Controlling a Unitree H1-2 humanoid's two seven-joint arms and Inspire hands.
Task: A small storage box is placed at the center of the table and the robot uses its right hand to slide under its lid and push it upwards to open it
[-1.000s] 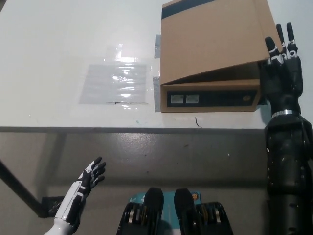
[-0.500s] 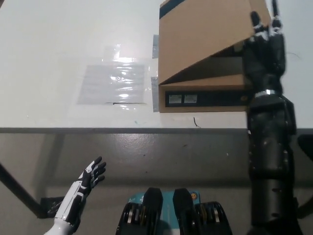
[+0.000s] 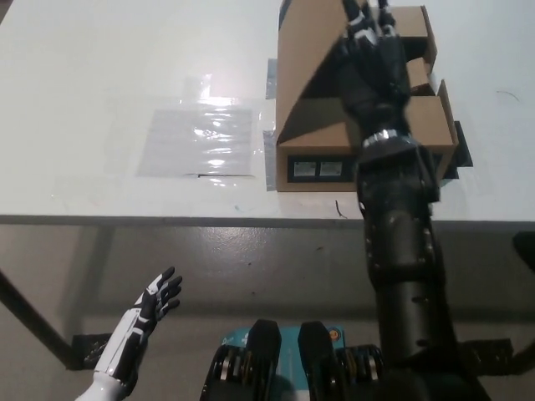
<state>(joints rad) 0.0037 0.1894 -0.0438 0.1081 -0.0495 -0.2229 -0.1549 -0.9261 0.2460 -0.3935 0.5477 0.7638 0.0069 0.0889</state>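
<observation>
The cardboard storage box (image 3: 368,159) looks light and stiff, so the black right hand (image 3: 374,71), fingers spread against the raised lid (image 3: 313,50), should push its underside gently, while the white left hand (image 3: 150,309) rests open below the table (image 3: 100,100).

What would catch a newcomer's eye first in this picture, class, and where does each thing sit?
First comes the black right hand, reaching up from the lower right, fingers spread against the raised lid of the cardboard storage box at the table's upper middle. Next, a shiny clear plastic sheet lies flat on the white table, left of the box. The white left hand rests open at lower left, below the table edge.
</observation>
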